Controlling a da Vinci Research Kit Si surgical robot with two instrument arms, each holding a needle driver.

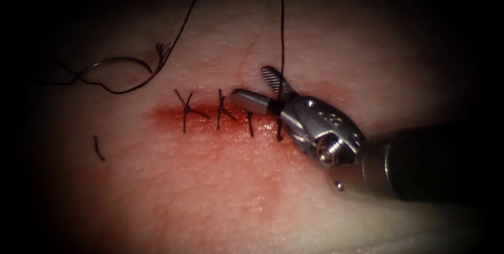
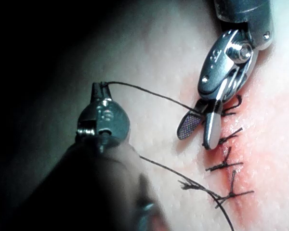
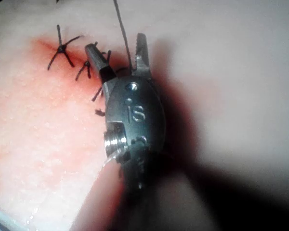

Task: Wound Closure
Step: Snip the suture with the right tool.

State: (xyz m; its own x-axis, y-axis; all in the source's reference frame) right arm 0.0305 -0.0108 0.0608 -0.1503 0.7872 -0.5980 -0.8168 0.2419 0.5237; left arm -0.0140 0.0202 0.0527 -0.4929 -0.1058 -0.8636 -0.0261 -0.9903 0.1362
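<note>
The tissue (image 1: 220, 191) carries a red-stained cut (image 1: 231, 128) crossed by several dark stitches (image 1: 185, 109). My right tool (image 1: 252, 82) comes in from the right, and its open jaws straddle a taut thread (image 1: 282, 33) that rises from the rightmost stitch (image 1: 279, 128). It holds nothing. In the left wrist view, my left tool (image 2: 97, 87) is shut on that thread (image 2: 149, 92), which runs tight into the right tool (image 2: 197, 138). The right wrist view has the thread (image 3: 121, 24) between the open jaws of the right tool (image 3: 115, 42). The curved needle (image 1: 121, 59) lies free on the tissue to the cut's upper left.
Slack thread (image 1: 131, 87) loops round the needle and climbs away past a frayed end (image 1: 163, 49). A short cut piece of thread (image 1: 98, 148) lies on the tissue at lower left. Red fluid (image 1: 210, 138) stains the skin around the cut.
</note>
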